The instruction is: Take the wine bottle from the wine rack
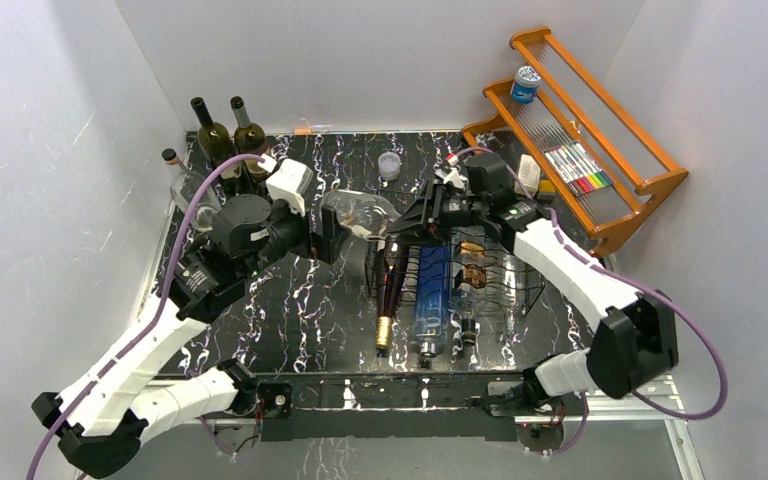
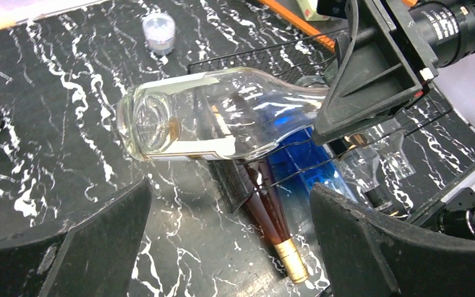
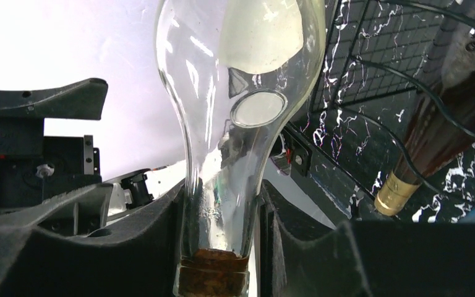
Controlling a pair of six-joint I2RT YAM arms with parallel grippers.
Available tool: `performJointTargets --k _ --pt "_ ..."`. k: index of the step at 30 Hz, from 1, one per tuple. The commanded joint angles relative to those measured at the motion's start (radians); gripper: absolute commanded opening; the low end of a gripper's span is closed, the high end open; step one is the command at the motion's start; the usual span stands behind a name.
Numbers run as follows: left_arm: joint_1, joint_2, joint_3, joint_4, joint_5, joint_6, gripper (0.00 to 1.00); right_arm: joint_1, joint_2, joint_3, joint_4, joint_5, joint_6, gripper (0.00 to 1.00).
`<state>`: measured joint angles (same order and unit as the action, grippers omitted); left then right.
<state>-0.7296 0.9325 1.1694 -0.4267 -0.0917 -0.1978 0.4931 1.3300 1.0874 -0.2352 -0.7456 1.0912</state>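
A clear glass wine bottle [image 1: 360,213] with a cork hangs on its side in the air, just left of the black wire wine rack [image 1: 520,290]. My right gripper [image 1: 407,222] is shut on its neck; in the right wrist view the fingers [image 3: 142,247] clamp the neck of the bottle [image 3: 235,93] just above the cork. My left gripper [image 1: 325,235] is open and empty, close to the bottle's base. In the left wrist view the bottle [image 2: 216,117] lies beyond the spread left gripper [image 2: 229,210], untouched by it. The rack's wires [image 2: 253,59] show behind it.
The rack holds a dark red bottle with a gold cap [image 1: 390,290], a blue bottle [image 1: 430,295] and clear bottles [image 1: 465,290]. Green bottles [image 1: 215,135] stand at the back left. An orange wooden shelf [image 1: 600,170] stands at the back right. A small clear cup [image 1: 389,165] sits at the back.
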Motion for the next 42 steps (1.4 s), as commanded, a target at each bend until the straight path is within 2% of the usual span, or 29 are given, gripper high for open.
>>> performJointTargets --k 1,8,14,18,20,24,29,35,42 --pt "-0.004 -0.054 -0.049 -0.046 -0.1 -0.029 0.98 0.074 0.052 0.204 0.165 -0.092 -0.085 0.0" --pt "0.019 -0.117 -0.209 -0.003 -0.051 0.064 0.98 0.165 0.239 0.41 -0.066 -0.014 -0.19 0.0" --pt "0.035 -0.135 -0.29 0.063 0.229 0.256 0.98 0.221 0.385 0.639 -0.349 0.076 -0.349 0.0" --pt "0.035 -0.135 -0.347 0.123 0.271 0.342 0.98 0.253 0.498 0.768 -0.506 0.073 -0.43 0.01" --pt "0.035 -0.132 -0.377 0.158 0.309 0.402 0.98 0.276 0.536 0.811 -0.554 0.084 -0.462 0.06" --pt "0.034 -0.134 -0.45 0.237 0.334 0.516 0.98 0.311 0.587 0.868 -0.609 0.125 -0.516 0.11" --pt "0.035 -0.144 -0.55 0.34 0.313 0.615 0.98 0.323 0.6 0.858 -0.602 0.116 -0.528 0.19" --pt "0.035 -0.089 -0.559 0.424 0.162 0.583 0.96 0.325 0.59 0.831 -0.578 0.085 -0.538 0.34" --pt "0.035 -0.03 -0.542 0.474 0.229 0.589 0.88 0.327 0.554 0.774 -0.485 0.006 -0.505 0.5"
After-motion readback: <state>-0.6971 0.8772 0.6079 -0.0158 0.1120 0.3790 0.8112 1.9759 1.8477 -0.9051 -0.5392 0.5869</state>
